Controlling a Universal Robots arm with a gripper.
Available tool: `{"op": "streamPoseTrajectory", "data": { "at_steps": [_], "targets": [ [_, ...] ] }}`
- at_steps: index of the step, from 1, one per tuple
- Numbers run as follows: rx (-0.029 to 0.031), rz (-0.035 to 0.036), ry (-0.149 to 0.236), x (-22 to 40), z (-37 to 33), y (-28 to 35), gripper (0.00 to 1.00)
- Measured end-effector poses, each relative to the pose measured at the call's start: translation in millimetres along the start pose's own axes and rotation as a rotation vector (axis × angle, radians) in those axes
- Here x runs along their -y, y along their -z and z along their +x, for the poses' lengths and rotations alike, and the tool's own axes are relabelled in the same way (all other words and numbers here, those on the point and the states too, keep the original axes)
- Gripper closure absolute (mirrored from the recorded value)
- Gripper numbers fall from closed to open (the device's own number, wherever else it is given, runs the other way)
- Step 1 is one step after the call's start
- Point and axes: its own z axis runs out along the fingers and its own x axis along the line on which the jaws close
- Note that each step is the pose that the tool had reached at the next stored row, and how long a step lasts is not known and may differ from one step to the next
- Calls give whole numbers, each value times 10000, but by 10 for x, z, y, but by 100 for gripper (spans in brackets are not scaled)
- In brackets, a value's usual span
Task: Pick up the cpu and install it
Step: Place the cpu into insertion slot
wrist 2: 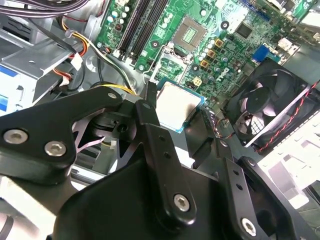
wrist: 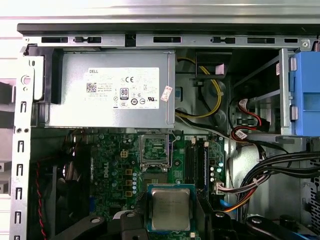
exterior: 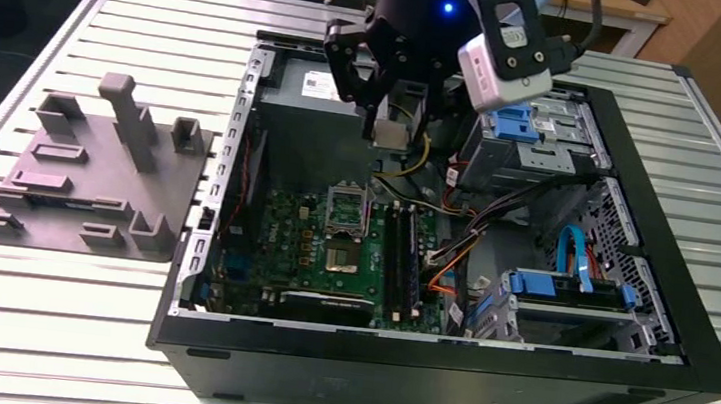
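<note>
Cpu in the grip, held above the open computer case (exterior: 665, 365), not seated.
You have the gripper (exterior: 392, 127) clamped on the cpu (wrist: 170, 209) by its edges, metal plate facing both wrist views, above the motherboard (wrist: 120, 167). The socket (wrist: 155, 149) sits just beside the power supply box (wrist: 112, 95). The moulded tray (exterior: 80, 193) lies outside the case.

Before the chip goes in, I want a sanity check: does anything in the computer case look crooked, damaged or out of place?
Nothing stands out. The cpu sits square between the fingers over the open computer case, and its metal top looks clean and unmarked.
</note>
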Motion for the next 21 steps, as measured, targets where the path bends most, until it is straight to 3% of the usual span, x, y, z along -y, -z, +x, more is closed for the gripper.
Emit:
{"op": "streamPoseTrajectory", "data": {
  "at_steps": [21],
  "targets": [
    [0,0,0,25,-1,-49,53]
  ]
}}
